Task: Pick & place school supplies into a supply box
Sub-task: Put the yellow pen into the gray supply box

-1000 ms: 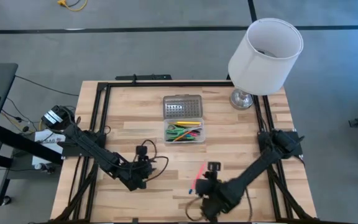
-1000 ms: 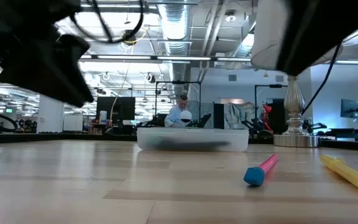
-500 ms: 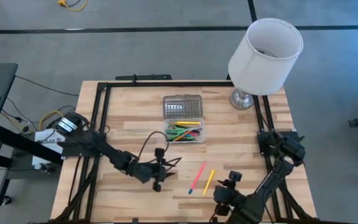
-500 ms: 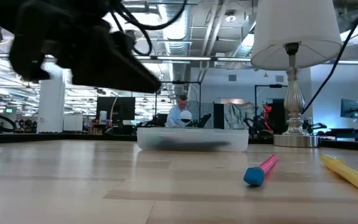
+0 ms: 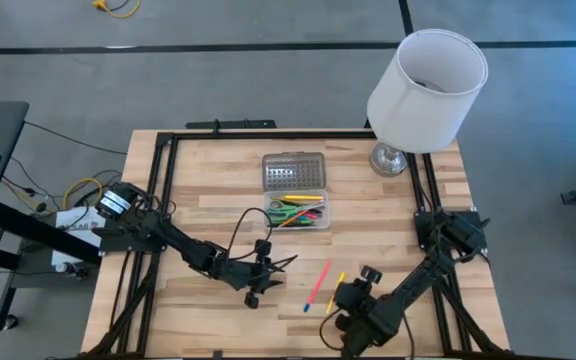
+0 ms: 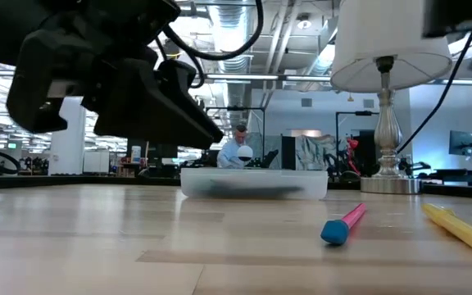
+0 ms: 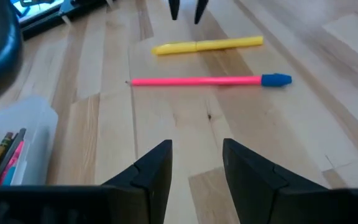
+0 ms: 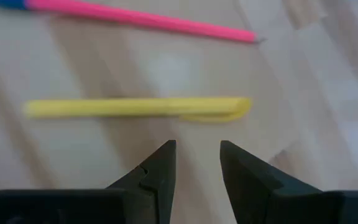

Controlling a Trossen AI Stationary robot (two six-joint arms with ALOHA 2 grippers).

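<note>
Fingers of the left gripper (image 7: 196, 163) stand apart with bare wood between them, holding nothing. Just ahead of them lies the pink pen (image 7: 207, 80) with its blue cap, and right beyond it, nearly parallel, the yellow pen (image 7: 207, 45). Off to one side of the fingers sits the corner of the clear box (image 7: 18, 134), pencils showing inside.

Fingers of the right gripper (image 8: 196, 163) are also apart and empty, pointed at the same pair from the opposite side: yellow pen (image 8: 138, 107) nearest, pink pen (image 8: 142, 18) past it.

Progress: box (image 5: 296, 211) lies open, dotted lid (image 5: 294, 171) flipped back, and most supplies already sit in it in a mixed green, pink and orange heap. Only the two pens remain on the table (image 5: 198, 205), between the two grippers. Nothing is gripped, lid not closed.

Change versus a second ago: left gripper (image 5: 268, 272) has moved from left of centre toward the pens and now sits beside them. Right gripper (image 5: 356, 295) pulled back toward the near right edge, then came in again. The pens lay under the right arm then and now show clear; box and lamp (image 5: 423, 85) unchanged.
</note>
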